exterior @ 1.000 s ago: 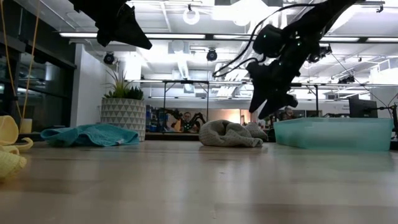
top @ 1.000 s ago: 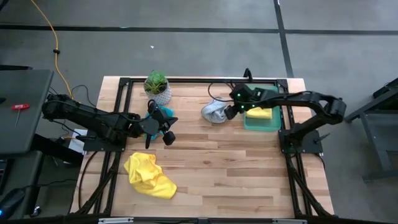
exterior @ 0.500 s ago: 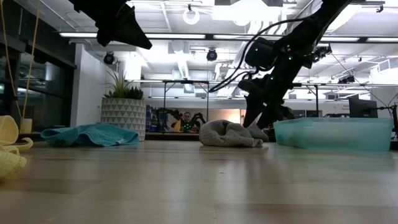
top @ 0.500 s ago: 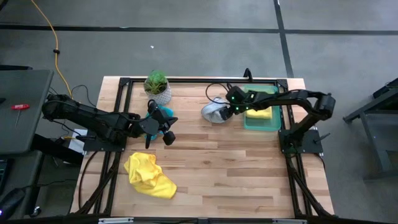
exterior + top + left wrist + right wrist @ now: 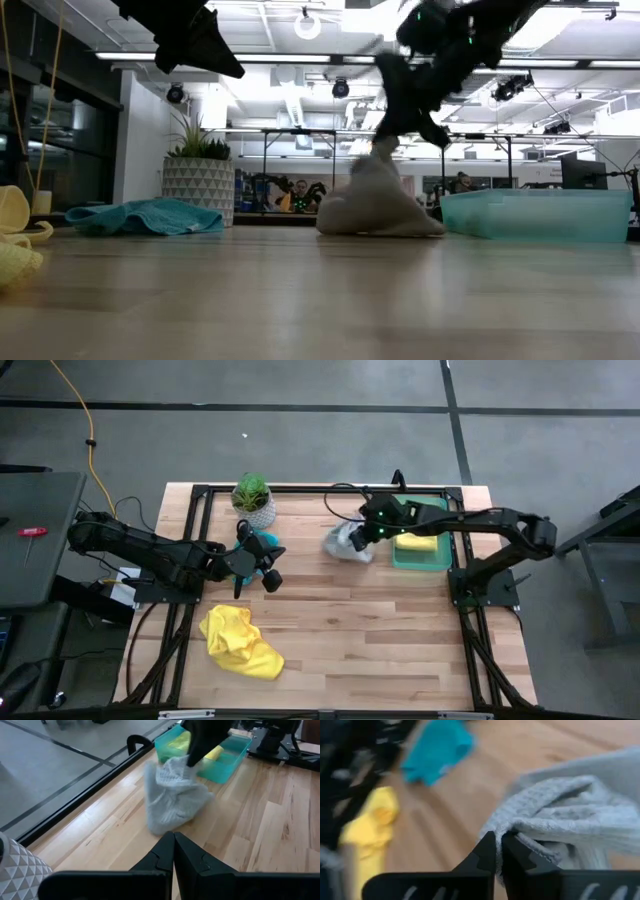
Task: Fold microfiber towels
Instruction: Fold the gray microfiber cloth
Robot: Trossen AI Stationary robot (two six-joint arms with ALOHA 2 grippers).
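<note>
Four towels visible: one grey-white towel (image 5: 344,541) pinched in right gripper (image 5: 366,533) jaws; one teal towel (image 5: 260,543); one yellow towel (image 5: 240,641) on tabletop (image 5: 380,630); one yellow folded towel (image 5: 418,543) in tray (image 5: 436,561). Left gripper (image 5: 252,565) jaws pressed together, empty.

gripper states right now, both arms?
Left gripper: closed, holding nothing, hovering over the small teal cloth.
Right gripper: closed on the grey-white microfiber towel, lifting one part off the wooden table.

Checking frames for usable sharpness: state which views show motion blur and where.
Low view: right hand and the grey-white towel it lifts are smeared. Right wrist view: teal towel and yellow towel behind are soft. High view: mild smear on that grey-white towel.
</note>
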